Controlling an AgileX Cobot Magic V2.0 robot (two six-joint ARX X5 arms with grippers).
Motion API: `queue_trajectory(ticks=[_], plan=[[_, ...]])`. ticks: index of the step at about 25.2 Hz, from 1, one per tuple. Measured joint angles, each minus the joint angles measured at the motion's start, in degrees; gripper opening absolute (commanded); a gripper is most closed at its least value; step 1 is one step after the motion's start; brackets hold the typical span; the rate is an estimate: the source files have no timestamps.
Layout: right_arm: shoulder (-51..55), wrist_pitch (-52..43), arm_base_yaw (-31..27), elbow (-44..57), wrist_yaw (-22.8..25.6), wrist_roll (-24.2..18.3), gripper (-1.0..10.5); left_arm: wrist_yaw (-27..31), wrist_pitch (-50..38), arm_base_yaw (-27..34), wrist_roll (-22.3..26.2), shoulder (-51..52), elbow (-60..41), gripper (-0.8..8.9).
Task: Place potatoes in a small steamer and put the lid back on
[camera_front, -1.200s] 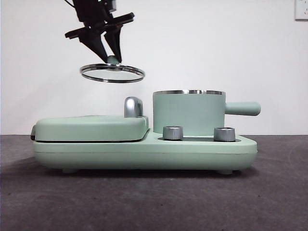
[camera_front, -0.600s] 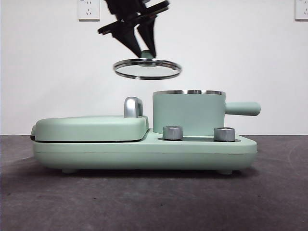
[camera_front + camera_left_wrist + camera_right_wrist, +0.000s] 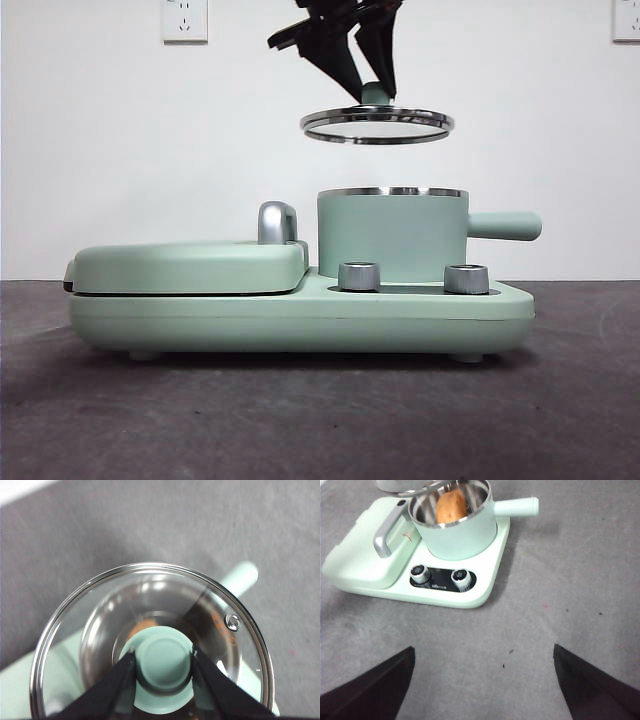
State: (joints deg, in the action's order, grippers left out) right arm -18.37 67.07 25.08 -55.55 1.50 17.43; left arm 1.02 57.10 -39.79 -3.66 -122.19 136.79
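One potato (image 3: 450,507) sits inside the small steamer (image 3: 392,236), orange-brown against the steel wall, and the pot stands on its mint-green cooker base (image 3: 300,312) beside the flat griddle cover (image 3: 188,266). Above it hangs the lid (image 3: 377,125), level and clear of the rim, a little toward the griddle side of the pot. Its mint knob is pinched between the jaws of the left gripper (image 3: 163,656) (seen through the glass, the pot lies right below). The right gripper (image 3: 482,680) waits well back over bare grey table (image 3: 560,580), jaws spread wide and holding nothing.
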Motion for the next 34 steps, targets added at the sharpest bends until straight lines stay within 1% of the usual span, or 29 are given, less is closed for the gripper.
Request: queue_trajectory(ticks=[4,10,34], plan=[[0.0,-0.44,0.0,0.0,0.0,0.0,4.4,0.52,-1.55,-0.46,-0.74,-0.63,0.09,0.14],[0.0,-0.44,0.0,0.0,0.0,0.0,4.4,0.57,-1.46,-0.46,-1.7,-4.04,0.09,0.14],[0.0,-0.44,0.0,0.0,0.0,0.0,4.4,0.57,-2.93,-0.46,-1.73,-7.02,0.09,0.14]])
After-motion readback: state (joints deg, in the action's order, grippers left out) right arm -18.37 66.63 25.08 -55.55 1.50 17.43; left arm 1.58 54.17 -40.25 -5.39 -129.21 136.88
